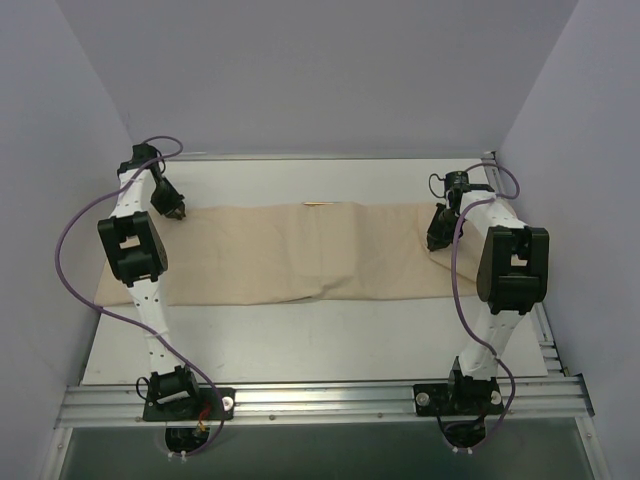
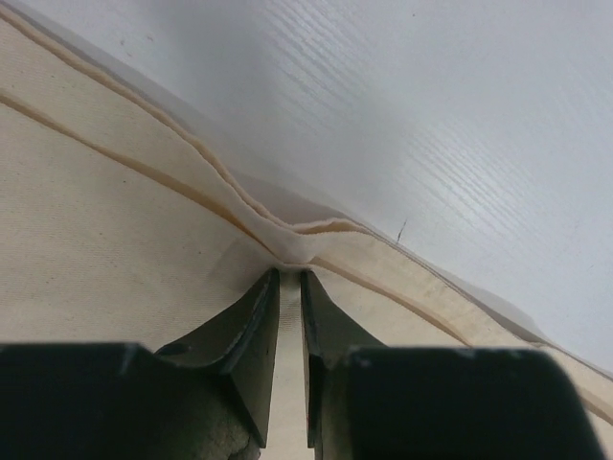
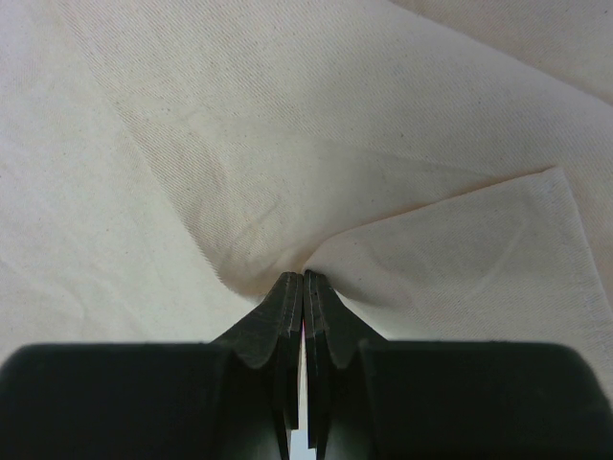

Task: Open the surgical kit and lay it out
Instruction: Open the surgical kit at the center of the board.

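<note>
The beige cloth wrap (image 1: 300, 255) lies as a long flat band across the white table (image 1: 300, 345). My left gripper (image 1: 172, 210) sits at the cloth's far left corner. In the left wrist view my left gripper (image 2: 290, 273) has its jaws nearly together on a puckered bit of the cloth's hemmed edge (image 2: 316, 235). My right gripper (image 1: 437, 240) is at the cloth's right end. In the right wrist view my right gripper (image 3: 304, 276) is shut on a raised fold of the cloth (image 3: 287, 144). The steel tray and the forceps are not visible.
An aluminium rail (image 1: 320, 400) carrying both arm bases runs along the near edge. Another rail (image 1: 548, 335) runs down the right side. Grey walls close in on the left, back and right. A thin yellowish strip (image 1: 320, 203) shows at the cloth's far edge.
</note>
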{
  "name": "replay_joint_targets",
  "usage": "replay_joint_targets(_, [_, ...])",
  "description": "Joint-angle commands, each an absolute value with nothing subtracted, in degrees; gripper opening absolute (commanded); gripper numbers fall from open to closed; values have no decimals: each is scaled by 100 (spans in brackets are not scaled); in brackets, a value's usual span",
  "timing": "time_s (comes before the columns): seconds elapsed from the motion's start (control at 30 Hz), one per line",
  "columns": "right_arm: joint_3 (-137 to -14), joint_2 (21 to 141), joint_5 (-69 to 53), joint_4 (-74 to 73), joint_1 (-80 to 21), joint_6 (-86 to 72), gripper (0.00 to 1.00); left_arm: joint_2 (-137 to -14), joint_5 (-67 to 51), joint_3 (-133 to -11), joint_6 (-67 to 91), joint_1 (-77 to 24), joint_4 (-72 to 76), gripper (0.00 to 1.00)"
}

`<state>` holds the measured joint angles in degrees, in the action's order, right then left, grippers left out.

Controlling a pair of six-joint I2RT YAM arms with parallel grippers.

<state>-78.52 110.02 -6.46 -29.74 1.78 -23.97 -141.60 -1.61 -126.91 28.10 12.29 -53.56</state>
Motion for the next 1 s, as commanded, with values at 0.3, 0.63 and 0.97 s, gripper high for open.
replay_joint_targets(0.3, [-7840, 10696, -580, -3129, 123, -2399, 0, -14361, -281, -13087, 2689, 1187, -5493, 10])
replay_joint_targets(0.63, [-7945, 10644, -615, -3216, 123, -2391, 0, -13668, -369, -12780, 2839, 1187, -5467, 2])
replay_joint_targets(0.97, [-8411, 10415, -510, -3735, 123, -2250, 0, -12237, -53, -11550, 2373, 1046, -5362, 2])
